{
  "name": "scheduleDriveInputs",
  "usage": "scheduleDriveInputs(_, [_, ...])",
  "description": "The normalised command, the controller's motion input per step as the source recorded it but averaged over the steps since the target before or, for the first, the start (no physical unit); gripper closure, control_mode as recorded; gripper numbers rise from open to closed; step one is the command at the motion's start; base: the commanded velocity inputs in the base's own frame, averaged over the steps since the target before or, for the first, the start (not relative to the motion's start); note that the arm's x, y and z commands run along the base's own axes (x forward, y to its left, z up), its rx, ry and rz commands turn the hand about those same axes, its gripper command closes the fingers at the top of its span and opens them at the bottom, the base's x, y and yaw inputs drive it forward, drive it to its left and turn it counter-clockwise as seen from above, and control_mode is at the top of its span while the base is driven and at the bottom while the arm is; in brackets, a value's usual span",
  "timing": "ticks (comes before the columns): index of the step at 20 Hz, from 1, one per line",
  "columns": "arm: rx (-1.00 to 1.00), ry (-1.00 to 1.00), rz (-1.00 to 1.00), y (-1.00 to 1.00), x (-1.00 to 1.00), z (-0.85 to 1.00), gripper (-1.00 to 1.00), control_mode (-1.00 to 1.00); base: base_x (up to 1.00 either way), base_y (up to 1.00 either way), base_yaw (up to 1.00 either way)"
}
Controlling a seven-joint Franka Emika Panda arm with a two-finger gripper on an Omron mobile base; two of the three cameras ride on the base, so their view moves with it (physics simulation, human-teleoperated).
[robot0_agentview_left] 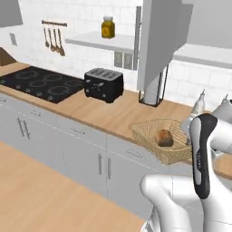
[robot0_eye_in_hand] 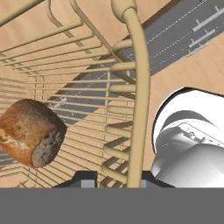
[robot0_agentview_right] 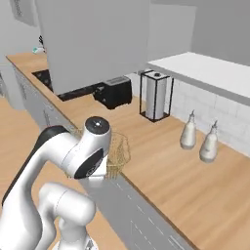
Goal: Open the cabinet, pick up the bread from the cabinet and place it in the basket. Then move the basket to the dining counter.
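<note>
No writing is legible. The bread [robot0_eye_in_hand: 30, 132] lies in the basket [robot0_eye_in_hand: 131, 87], long axis toward 10 o'clock; the gripper [robot0_eye_in_hand: 117, 177] pinches its rim.

Tan basket [robot0_agentview_right: 118, 151] behind white arm [robot0_agentview_right: 73, 156] (toaster [robot0_agentview_right: 114, 92] beyond)

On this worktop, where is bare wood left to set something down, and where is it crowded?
Bare wood lies between the toaster and the basket, and in front of the two bottles toward the counter edge. It is crowded by the paper towel holder under the open cabinet door.
</note>
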Motion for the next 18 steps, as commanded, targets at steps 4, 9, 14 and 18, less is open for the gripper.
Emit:
scheduleDriveInputs(4, [0.0,0.0,0.0,0.0,0.0,0.0,1.0,1.0,0.49,0.62,0.68])
scheduleDriveInputs(9, [0.0,0.0,0.0,0.0,0.0,0.0,1.0,1.0,0.56,0.84,0.61])
scheduleDriveInputs(14, [0.0,0.0,0.0,0.0,0.0,0.0,1.0,1.0,0.68,0.93,0.53])
scheduleDriveInputs(18, [0.0,0.0,0.0,0.0,0.0,0.0,1.0,1.0,0.78,0.57,0.42])
